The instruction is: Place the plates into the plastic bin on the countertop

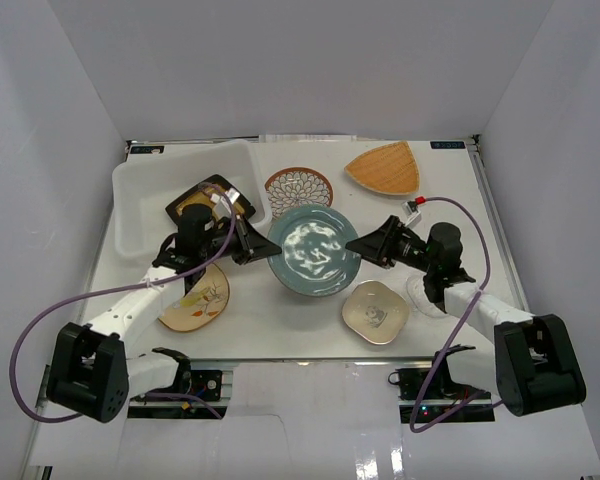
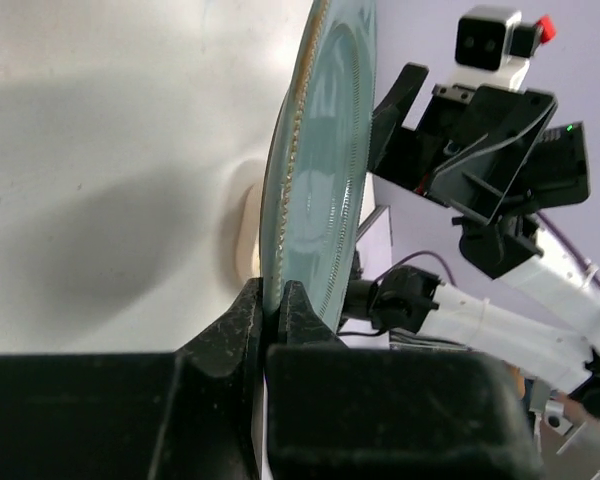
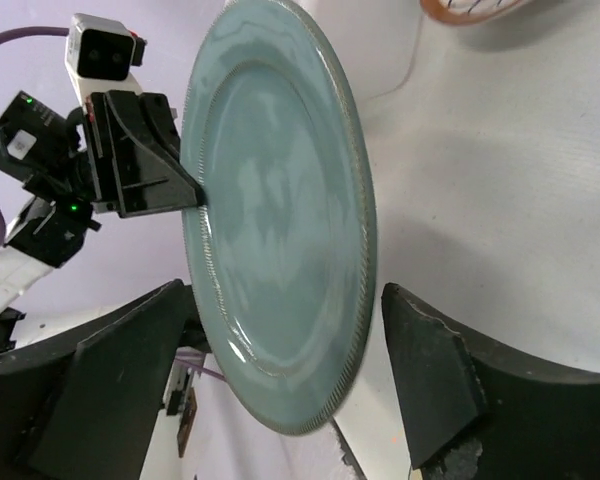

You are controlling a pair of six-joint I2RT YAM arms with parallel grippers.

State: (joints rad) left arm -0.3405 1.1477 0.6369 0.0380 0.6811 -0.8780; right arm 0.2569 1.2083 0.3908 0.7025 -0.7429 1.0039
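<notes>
Teal plate (image 1: 315, 250) front and centre, right in the middle of the countertop (image 1: 280, 320), face up and roughly level between my two arms. My left gripper (image 2: 273, 310) is pinched on its left rim: in the left wrist view the two fingers are pressed tight with the thin edge of the plate sandwiched between them. Over on the other side, my right gripper (image 3: 285, 290) is spread wide, one finger above the right rim and one below, with a clear gap on each side, so it is not gripping the plate. A soft shadow lies on the white surface under the plate in both wrist views, so it looks lifted off the countertop, carried by the left side alone.

Moving outward: the brown-rimmed petal plate (image 1: 298, 188) sits just behind the teal one, and from the top camera their edges overlap slightly. Left of that is the plastic bin (image 1: 145, 200), in the far left corner of the countertop, and the black-and-amber square plate (image 1: 212, 200) is inside it, near its right-hand wall. The orange fan-shaped plate (image 1: 383, 167) lies at the far right, well apart from the rest. On the near side, the cream painted plate (image 1: 195, 300) is flat on the countertop, partly under my left arm, and the small cream square plate (image 1: 374, 311) sits just in front of the teal one. The clear glass plate (image 1: 425, 295) is beside it, half hidden by my right arm.
</notes>
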